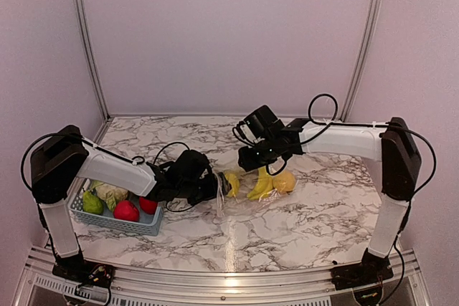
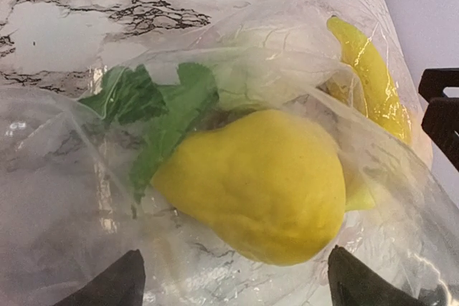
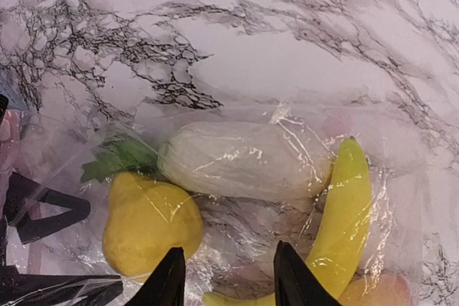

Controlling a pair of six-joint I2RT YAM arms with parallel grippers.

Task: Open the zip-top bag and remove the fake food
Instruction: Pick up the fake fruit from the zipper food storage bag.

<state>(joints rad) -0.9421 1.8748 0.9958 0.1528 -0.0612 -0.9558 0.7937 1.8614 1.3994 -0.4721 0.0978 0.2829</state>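
L claw (image 2: 237, 271) released; R claw (image 3: 229, 259), lower centre, on zip-top bag (image 3: 287, 116), grip unclear; we risk it slipping free

Both arms reach inward over the worktop; left pincer (image 2: 235, 266) gapes wide, right pincer (image 3: 228, 256) stands narrower.

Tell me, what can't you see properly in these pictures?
- Top view: the clear crinkly plastic bag almost vanishes against the marble; its zip edge is lost.
- Right wrist view: the long yellow toy banana and a round orange fruit are cut off by the bottom edge.
- Left wrist view: the left claw shows only its tips.
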